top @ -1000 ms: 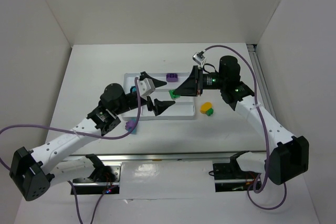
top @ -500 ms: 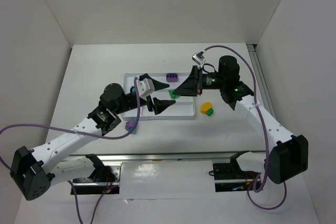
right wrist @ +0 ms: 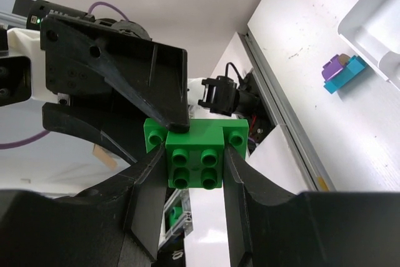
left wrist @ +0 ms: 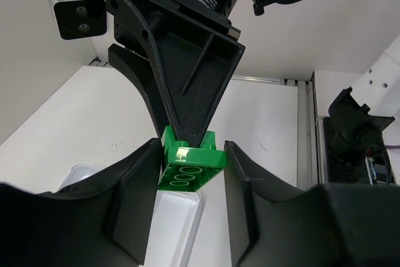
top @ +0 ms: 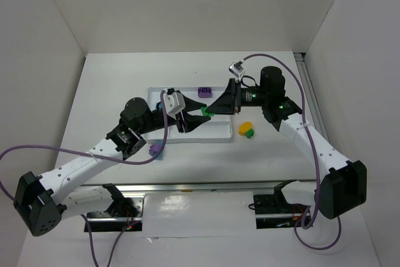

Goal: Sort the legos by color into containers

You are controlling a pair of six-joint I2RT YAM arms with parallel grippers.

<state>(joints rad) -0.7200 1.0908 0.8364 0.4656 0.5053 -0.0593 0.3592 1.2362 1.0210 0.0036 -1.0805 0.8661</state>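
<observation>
- Two tools meet above the tray (top: 220, 136), both on one clump of green legos (top: 205, 112). The step in hand looks like either a handover or pulling two stuck bricks apart, before green goes into a compartment.
- The right tool (top: 210, 109) is clamped on the smaller square brick. Its studs face the wrist camera and a finger presses flat on each side.
- The left tool (top: 197, 119) brackets the wider brick behind. Its wrist view shows no gap on either side, so it appears closed on it, though I cannot tell how firmly.
- The clump hangs in the air over the tray's middle, touching nothing but the fingers.
- The next move likely calls for one tool to hold steady while the other twists or draws away. A straight pull risks the bricks slipping out and bouncing off the desk (top: 112, 92).
- A purple lego (top: 204, 92) sits at the tray's far edge, seemingly inside.
- A yellow and green pair (top: 246, 129) lies on the desk just beside the tray's right end, unsorted.
- A purple and teal pair (top: 154, 151) lies near its near left corner, also unsorted.
</observation>
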